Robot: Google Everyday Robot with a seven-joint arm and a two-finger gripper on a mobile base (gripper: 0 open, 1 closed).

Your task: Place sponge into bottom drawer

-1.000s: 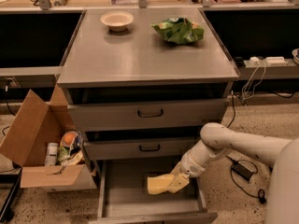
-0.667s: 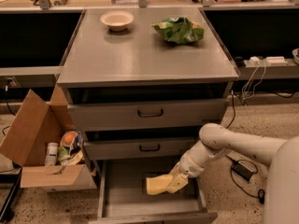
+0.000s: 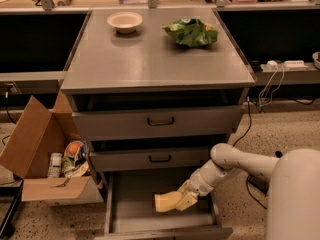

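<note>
The yellow sponge [image 3: 167,201] is held over the open bottom drawer [image 3: 131,199], a little above its grey floor, right of the middle. My gripper [image 3: 183,198] is shut on the sponge's right end, reaching in from the right on the white arm [image 3: 235,164]. The drawer is pulled out toward the camera below the two upper grey drawers with black handles [image 3: 160,121].
A pale round bowl [image 3: 124,21] and a green snack bag [image 3: 190,32] lie on the cabinet top. An open cardboard box [image 3: 45,159] with bottles and rubbish stands on the floor at the left. Cables and a power strip [image 3: 285,64] are at the right.
The gripper and the sponge have shifted slightly left and down over the bottom drawer. Nothing else has moved.
</note>
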